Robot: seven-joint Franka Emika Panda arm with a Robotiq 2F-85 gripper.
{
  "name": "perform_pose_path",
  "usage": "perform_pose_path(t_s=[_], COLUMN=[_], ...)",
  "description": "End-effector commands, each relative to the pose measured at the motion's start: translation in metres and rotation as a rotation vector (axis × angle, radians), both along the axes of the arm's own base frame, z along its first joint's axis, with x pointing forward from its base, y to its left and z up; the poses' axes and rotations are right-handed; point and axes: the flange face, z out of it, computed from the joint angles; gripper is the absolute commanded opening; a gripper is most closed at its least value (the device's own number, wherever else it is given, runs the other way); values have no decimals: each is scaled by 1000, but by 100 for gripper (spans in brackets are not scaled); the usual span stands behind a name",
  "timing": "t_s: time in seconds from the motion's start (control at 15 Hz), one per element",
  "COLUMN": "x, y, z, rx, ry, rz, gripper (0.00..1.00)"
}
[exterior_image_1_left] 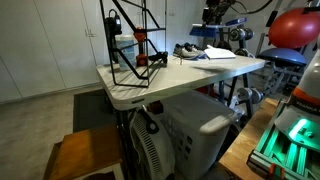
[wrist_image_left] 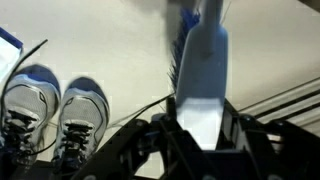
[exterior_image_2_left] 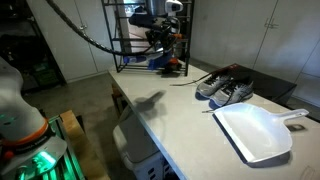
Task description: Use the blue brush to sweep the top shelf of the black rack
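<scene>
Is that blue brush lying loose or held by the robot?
Held: in the wrist view the blue brush sits clamped between the two sides of the tool, raised above the table.

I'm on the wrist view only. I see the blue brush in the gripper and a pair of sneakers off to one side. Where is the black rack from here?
Observer: The black rack stands at one end of the table. In an exterior view the gripper is right up against it.
Operator: Good. Is anything else on the table that I'm missing?
Observer: Yes, a white dustpan lies flat beyond the shoes, on the side away from the rack.
</scene>
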Motion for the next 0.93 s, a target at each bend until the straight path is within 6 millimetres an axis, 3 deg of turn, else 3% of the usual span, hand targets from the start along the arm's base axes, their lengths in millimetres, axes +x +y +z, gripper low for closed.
perform_pose_path(t_s=[0.0,0.4,0.47,0.53,0.8,0.87], x=[9,24,23,24,26,26], y=[-7,2,-2,0,-1,-1], z=[-36,-89,-76,-82,-79,-78], rx=[-113,-247,-214,-217,-218,-218], ry=[7,-42,-19,-18,-25,-26], rz=[-151,-232,-214,-215,-217,-217], gripper=[19,19,19,44,44,19])
